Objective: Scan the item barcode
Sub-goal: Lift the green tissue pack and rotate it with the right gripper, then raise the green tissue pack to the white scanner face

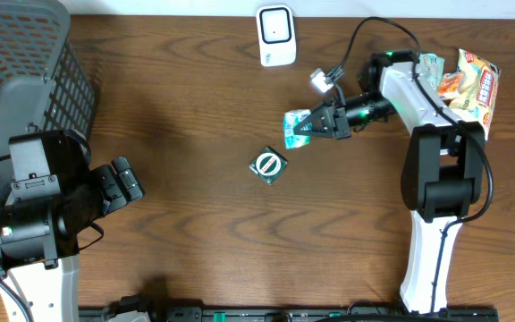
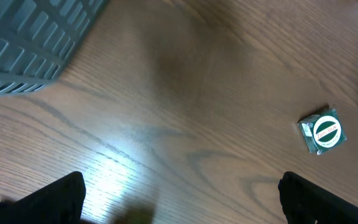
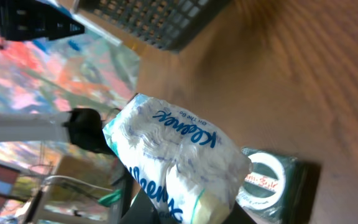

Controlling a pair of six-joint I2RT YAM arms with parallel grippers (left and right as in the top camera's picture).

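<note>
My right gripper (image 1: 316,123) is shut on a white and blue Kleenex tissue pack (image 1: 296,126) and holds it above the table, below the white barcode scanner (image 1: 275,36) at the back edge. In the right wrist view the tissue pack (image 3: 174,155) fills the space between the fingers of my right gripper (image 3: 185,208), with its printed name facing the camera. A small green box with a round white label (image 1: 268,165) lies on the table just below the pack. My left gripper (image 1: 125,182) stands open at the left, with nothing between its fingers (image 2: 55,200).
A grey mesh basket (image 1: 25,72) stands at the back left. Snack packets (image 1: 472,82) lie at the back right, behind the right arm. The green box (image 2: 321,131) shows at the right of the left wrist view, the basket (image 2: 23,43) at its top left.
</note>
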